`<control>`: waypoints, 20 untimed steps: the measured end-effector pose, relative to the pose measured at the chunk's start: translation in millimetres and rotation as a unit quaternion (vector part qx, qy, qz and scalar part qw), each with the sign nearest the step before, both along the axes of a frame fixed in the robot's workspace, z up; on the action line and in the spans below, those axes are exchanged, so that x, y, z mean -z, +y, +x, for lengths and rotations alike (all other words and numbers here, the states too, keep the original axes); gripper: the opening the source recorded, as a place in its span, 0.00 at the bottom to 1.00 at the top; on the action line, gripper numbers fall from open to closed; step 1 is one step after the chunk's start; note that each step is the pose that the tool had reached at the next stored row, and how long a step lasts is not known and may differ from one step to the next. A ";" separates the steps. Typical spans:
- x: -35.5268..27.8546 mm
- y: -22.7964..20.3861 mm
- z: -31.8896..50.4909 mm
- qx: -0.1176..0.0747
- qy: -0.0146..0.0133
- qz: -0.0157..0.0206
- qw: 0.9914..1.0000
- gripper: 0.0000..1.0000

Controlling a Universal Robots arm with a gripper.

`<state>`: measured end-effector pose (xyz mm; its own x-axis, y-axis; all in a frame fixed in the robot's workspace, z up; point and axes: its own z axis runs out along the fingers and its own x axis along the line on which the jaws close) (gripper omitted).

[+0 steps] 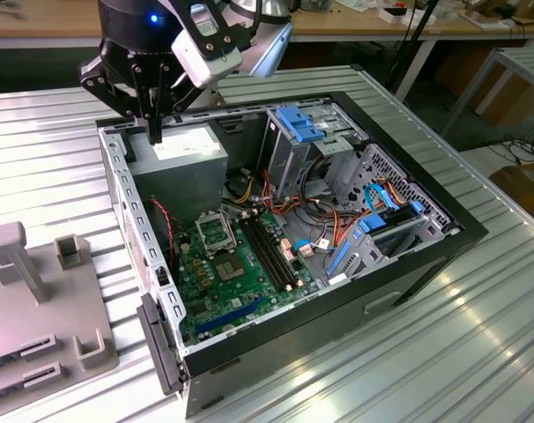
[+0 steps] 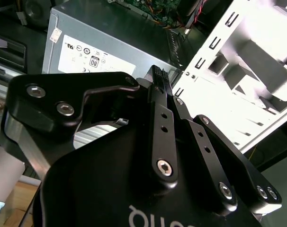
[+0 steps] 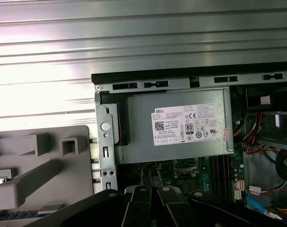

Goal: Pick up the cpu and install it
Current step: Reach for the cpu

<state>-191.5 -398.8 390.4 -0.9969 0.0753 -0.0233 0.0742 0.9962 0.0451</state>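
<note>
Silver-grey and dull, the cpu (image 1: 238, 263) is a small flat square with a darker rim. It lies face up in the grey holder tray left of the computer case. Being square, it has no long axis. The black metal gripper (image 1: 156, 132) hangs at upper left over the smooth grey power supply box (image 1: 188, 163), well apart from the chip. Its slim fingers are clenched together, gripping nothing.
</note>
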 end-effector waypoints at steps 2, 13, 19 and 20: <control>0.1 0.0 -1.3 0.000 0.000 0.000 1.000 0.11; 0.3 0.0 -7.3 0.000 0.000 0.000 1.000 0.11; 0.4 0.0 -10.7 0.000 0.000 0.000 1.000 0.11; 0.4 0.0 -11.2 0.000 0.000 0.000 1.000 0.11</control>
